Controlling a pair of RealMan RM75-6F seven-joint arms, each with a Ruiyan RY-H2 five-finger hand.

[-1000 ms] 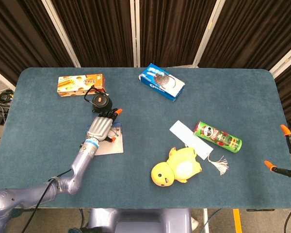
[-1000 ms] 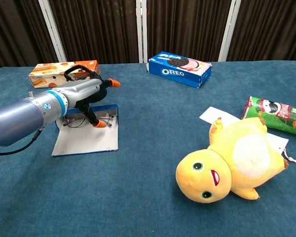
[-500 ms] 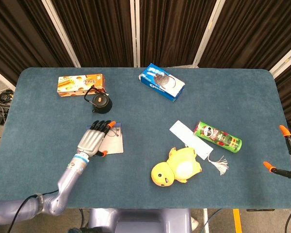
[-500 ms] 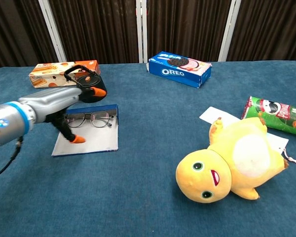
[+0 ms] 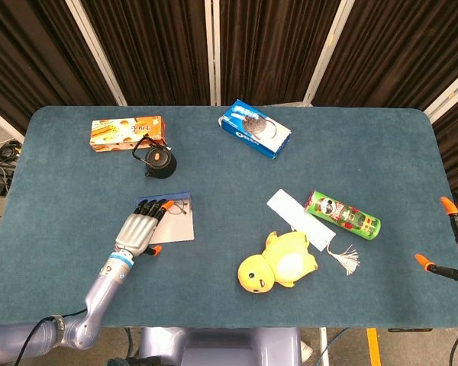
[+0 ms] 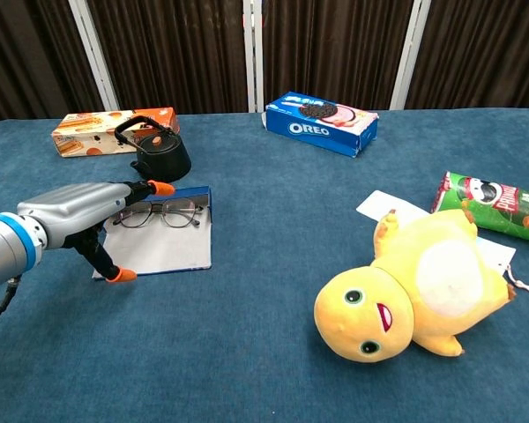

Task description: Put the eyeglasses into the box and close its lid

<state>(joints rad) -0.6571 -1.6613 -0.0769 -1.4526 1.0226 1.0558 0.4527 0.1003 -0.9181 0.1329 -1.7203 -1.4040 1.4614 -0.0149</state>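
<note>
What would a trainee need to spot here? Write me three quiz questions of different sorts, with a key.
1. True or false: the left hand is holding the eyeglasses.
2. Which thing stands just behind the open box? A) black teapot B) Oreo box C) yellow plush toy
3. Fill in: the green Pringles can lies on its ____.

Key
1. False: the glasses lie in the box, and the hand is open beside it.
2. A
3. side
</note>
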